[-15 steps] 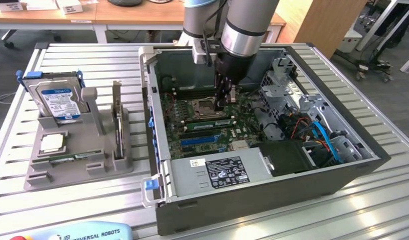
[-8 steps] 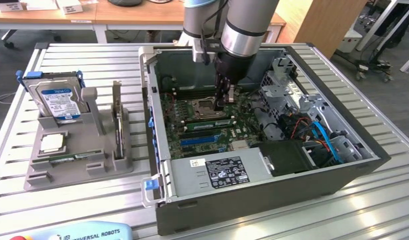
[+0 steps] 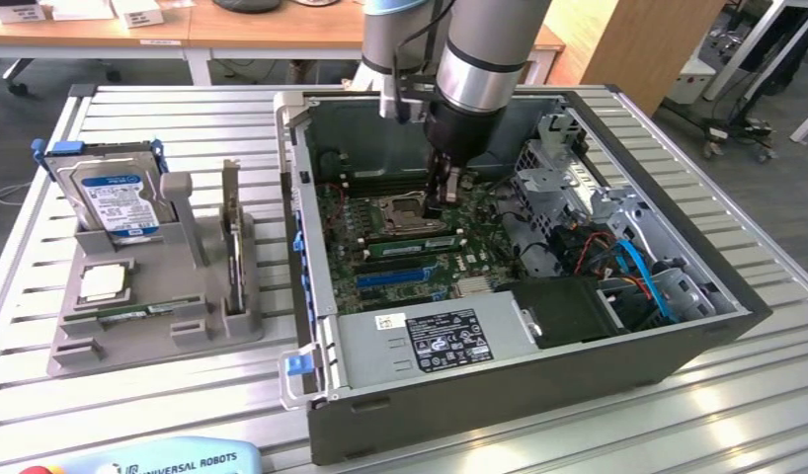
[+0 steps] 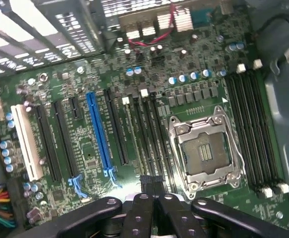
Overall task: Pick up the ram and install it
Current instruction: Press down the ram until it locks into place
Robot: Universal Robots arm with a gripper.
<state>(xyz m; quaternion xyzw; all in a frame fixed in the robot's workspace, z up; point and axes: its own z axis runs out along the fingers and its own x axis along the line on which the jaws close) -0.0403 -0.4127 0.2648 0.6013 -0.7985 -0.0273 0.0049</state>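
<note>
Clenched black hand point(image 4: 154, 198) nearest the wrist camera, fingers point(image 4: 134, 218) pressed together over the motherboard point(image 4: 85, 148), beside the open processor socket point(image 4: 206, 151). Down inside the computer case point(image 3: 510, 395) on the slatted bench point(image 3: 140, 395). Seemingly a green ram point(image 3: 411, 240) stick seated in a slot by the fingertips.

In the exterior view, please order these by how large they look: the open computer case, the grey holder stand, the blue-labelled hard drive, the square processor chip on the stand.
Largest to smallest, as they look:
1. computer case
2. grey holder stand
3. hard drive
4. processor chip
</note>
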